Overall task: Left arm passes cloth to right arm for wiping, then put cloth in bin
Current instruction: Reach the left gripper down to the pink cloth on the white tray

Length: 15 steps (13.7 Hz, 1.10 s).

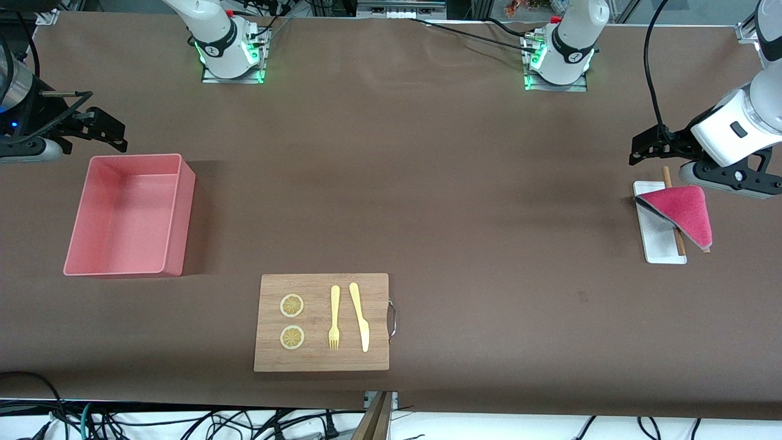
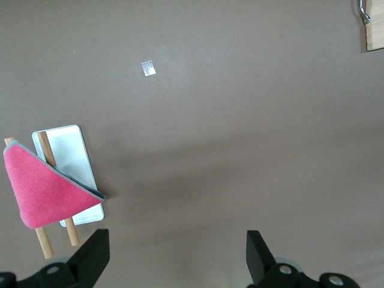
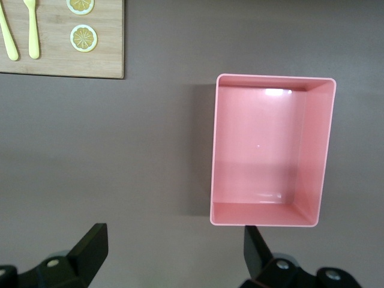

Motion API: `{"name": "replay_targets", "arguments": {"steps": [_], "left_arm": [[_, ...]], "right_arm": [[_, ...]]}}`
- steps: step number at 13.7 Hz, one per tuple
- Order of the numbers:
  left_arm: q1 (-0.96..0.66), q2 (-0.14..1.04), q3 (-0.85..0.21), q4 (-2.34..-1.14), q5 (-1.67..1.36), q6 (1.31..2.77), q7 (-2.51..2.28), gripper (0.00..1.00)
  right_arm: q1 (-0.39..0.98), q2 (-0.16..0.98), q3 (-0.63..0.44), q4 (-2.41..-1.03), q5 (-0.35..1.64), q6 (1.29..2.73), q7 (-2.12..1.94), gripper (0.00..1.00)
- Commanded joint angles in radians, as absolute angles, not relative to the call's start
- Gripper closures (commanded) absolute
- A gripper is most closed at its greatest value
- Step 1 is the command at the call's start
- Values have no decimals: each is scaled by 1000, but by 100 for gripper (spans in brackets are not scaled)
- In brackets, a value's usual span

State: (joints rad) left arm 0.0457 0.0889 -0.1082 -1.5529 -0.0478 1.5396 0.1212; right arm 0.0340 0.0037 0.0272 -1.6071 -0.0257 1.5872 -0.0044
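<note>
Cloth (image 1: 681, 214) folded to triangle, draped over white tray (image 1: 658, 244) & wooden sticks (image 1: 679, 243) at left arm's end of table. Left gripper (image 1: 641, 150) up above table just beside cloth, not touching, jaws wide, empty. Right gripper (image 1: 113, 131) near bin (image 1: 177, 214), wide, empty.

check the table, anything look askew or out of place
The folded magenta-pink terry cloth lies crooked, propped on two wooden sticks across the small white flat tray, overhanging its edge. Nothing is spilled or damaged.
</note>
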Motion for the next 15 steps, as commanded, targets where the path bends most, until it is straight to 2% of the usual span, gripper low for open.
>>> {"name": "replay_targets", "arguments": {"steps": [1,12,15], "left_arm": [[41,104,-113,-1525,-63,1539,120,0],[26,110,-120,-1528,-58,1526,118,0],[29,135,-120,-1529,-52,1459,170,0]], "right_arm": [[37,9,28,-1589,-44,1580,-20,0],[37,9,28,-1588,-37,1574,-20,0],[37,9,28,-1589,-37,1572,-20,0]]}}
